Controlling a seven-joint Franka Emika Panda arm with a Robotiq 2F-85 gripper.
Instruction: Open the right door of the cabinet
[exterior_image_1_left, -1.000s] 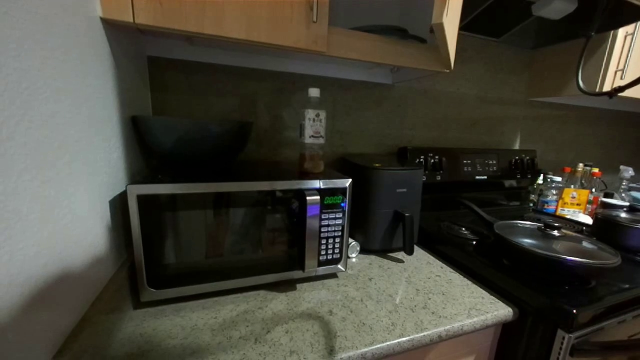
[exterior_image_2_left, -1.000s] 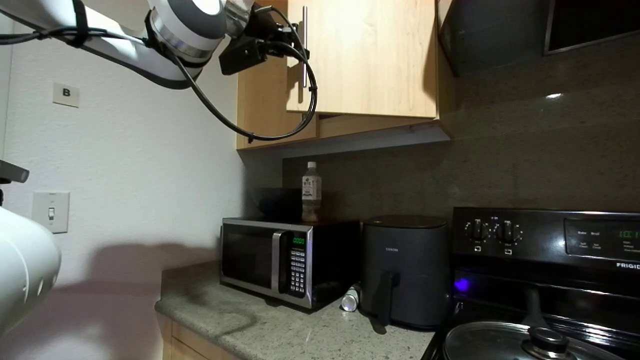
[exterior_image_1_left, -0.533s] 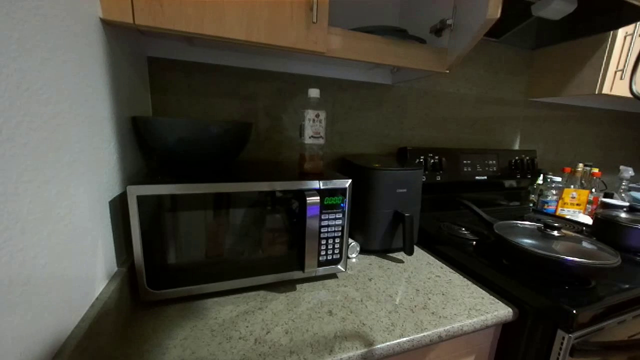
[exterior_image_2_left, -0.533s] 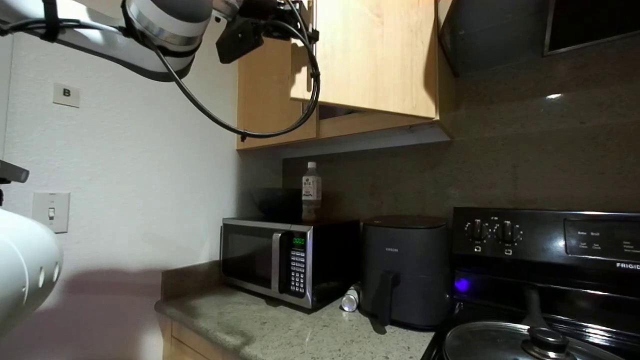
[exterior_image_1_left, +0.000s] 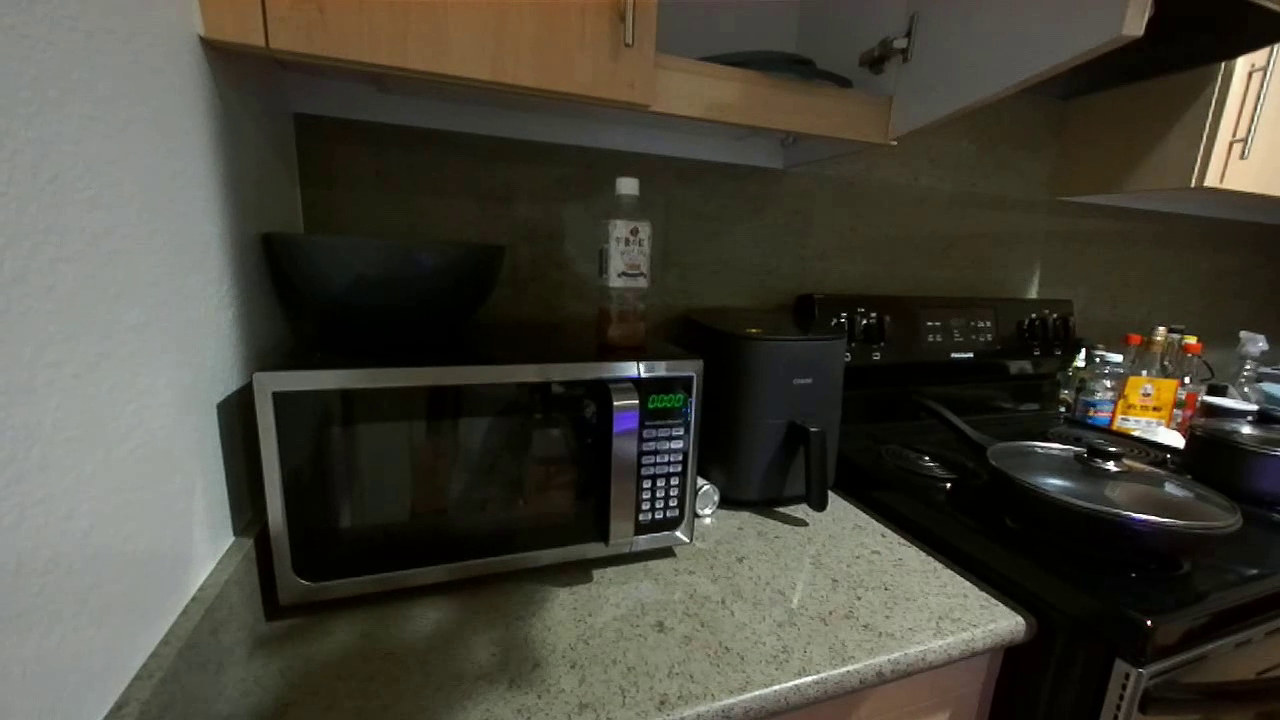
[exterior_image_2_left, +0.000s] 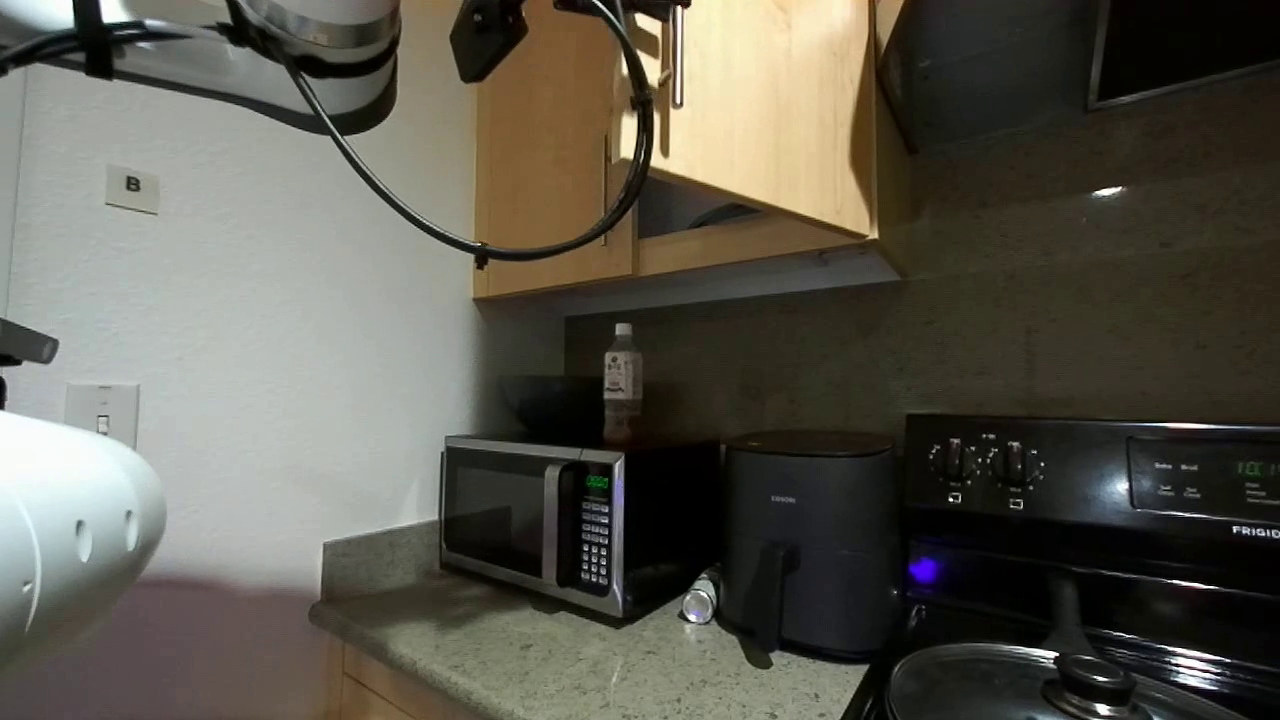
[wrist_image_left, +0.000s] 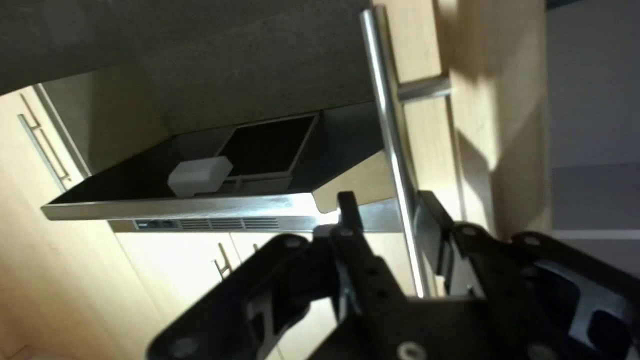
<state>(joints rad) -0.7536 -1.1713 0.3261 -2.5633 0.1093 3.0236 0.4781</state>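
The right door (exterior_image_2_left: 760, 120) stands open on the cabinet (exterior_image_1_left: 770, 102), its free edge well apart from the frame, so that the space behind it shows in both exterior views. A metal hinge (exterior_image_1_left: 888, 52) shows on the door's inner face in an exterior view. The hand (wrist_image_left: 389, 200) is at the door's slim silver handle (wrist_image_left: 394, 150): in the wrist view its fingers (wrist_image_left: 348, 215) are spread apart, with the handle running between them, close beside the finger on that view's right. Whether the two touch cannot be told. The arm (exterior_image_2_left: 350, 100) reaches in from the upper left of an exterior view, a black cable (exterior_image_2_left: 530, 254) looping beneath it.

The left door (exterior_image_1_left: 450, 50) is closed, and a dark item (exterior_image_1_left: 775, 66), too dim to identify, lies inside the open half. Below the cabinet, a microwave (exterior_image_1_left: 430, 470) sits on the speckled tabletop (exterior_image_1_left: 760, 620), carrying a dark bowl (exterior_image_1_left: 385, 280) and an upright bottle (exterior_image_1_left: 630, 255). A dark air fryer (exterior_image_1_left: 780, 420) stands just beside it, with a can (exterior_image_1_left: 707, 497) on its side between the two. Next to the tabletop is a black stove (exterior_image_1_left: 1090, 620) bearing a pan (exterior_image_1_left: 1080, 532) with a glass lid (exterior_image_1_left: 1110, 490) on, near a cluster of bottles (exterior_image_1_left: 1145, 400). A light switch (exterior_image_2_left: 103, 405) and a small plate (exterior_image_2_left: 132, 190) lettered B are set on the pale wall (exterior_image_2_left: 270, 380).
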